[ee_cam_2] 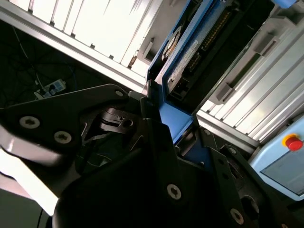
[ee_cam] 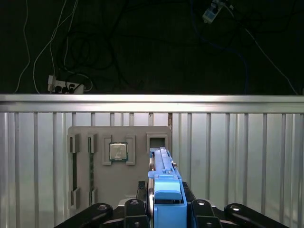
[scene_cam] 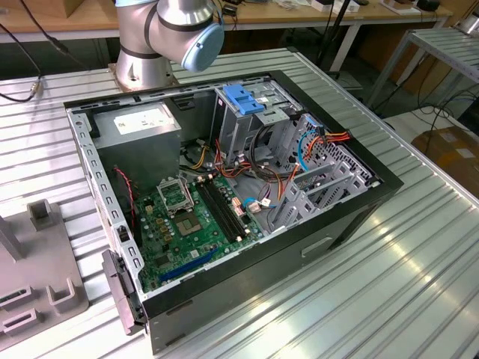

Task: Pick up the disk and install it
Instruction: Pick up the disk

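Observation:
The disk (ee_cam: 164,187) shows edge-on in the first wrist view, its blue rail between my black fingers (ee_cam: 137,192). My gripper (ee_cam: 164,202) is shut on it, well above the metal table. In the second wrist view the disk (ee_cam_2: 187,52) reaches away from the gripper (ee_cam_2: 161,114), showing blue rails, a dark body and a pale label. The open computer case (scene_cam: 344,217) lies on its side in the exterior view, and its metal drive cage (scene_cam: 251,120) carries a blue latch.
Below the disk, a grey fixture plate (ee_cam: 118,166) holds a processor chip (ee_cam: 118,152); the plate (scene_cam: 37,277) sits at the exterior view's left. Inside the case are a power supply box (scene_cam: 138,123), the motherboard (scene_cam: 187,217) and loose cables (scene_cam: 262,179). The arm's base (scene_cam: 146,60) stands behind the case.

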